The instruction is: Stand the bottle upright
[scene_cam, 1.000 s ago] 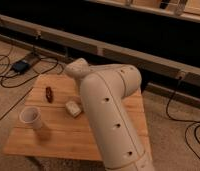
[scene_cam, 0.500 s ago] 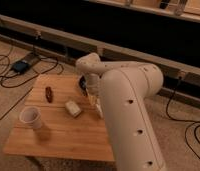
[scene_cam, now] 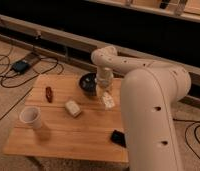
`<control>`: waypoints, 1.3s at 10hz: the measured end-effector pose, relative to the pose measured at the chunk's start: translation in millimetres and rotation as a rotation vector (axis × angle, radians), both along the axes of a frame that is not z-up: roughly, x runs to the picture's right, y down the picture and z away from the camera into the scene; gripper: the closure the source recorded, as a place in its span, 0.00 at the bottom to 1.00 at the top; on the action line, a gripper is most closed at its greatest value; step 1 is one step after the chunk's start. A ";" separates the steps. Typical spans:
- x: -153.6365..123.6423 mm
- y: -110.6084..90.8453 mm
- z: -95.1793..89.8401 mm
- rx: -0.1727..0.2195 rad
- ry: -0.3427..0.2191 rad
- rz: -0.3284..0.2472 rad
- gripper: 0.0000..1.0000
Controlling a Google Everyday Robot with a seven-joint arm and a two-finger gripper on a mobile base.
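The robot's broad white arm (scene_cam: 150,115) fills the near right of the view and is arched over the far edge of the wooden worktop (scene_cam: 68,137), from where it is turned downward to the claw (scene_cam: 105,92), which is hung above the worktop's middle right part. Nearest the camera, a small flat black object (scene_cam: 118,137) is noted close to the front edge, in front of the claw and slightly to its right in the view. A white paper cup (scene_cam: 31,116) is stood upright well to the left of the claw and nearer the camera than it. A small cream block (scene_cam: 72,108) is laid between the cup and the claw, nearer the claw. The claw is seen pressed together. The claw's own pale lower end with dark marks is turned to the camera. A small red-brown object (scene_cam: 49,93) is laid well to the left of the claw. A dark bowl (scene_cam: 87,83) is set just beside the claw, to its left and slightly behind it. Beyond the worktop, on the floor far to the left of the claw, black cables (scene_cam: 5,80) and a dark adapter box (scene_cam: 20,65) are recorded.
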State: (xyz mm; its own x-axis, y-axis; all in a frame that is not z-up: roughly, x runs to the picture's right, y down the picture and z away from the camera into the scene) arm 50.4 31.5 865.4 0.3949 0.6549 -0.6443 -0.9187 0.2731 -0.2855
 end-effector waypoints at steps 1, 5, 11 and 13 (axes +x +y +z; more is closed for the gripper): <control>5.5 -10.4 2.1 0.044 -0.017 0.058 1.00; 10.0 -34.7 -6.2 0.166 -0.202 0.107 1.00; 5.2 -40.9 -50.6 0.275 -0.622 0.002 1.00; 7.4 -43.0 -60.6 0.301 -0.718 0.004 1.00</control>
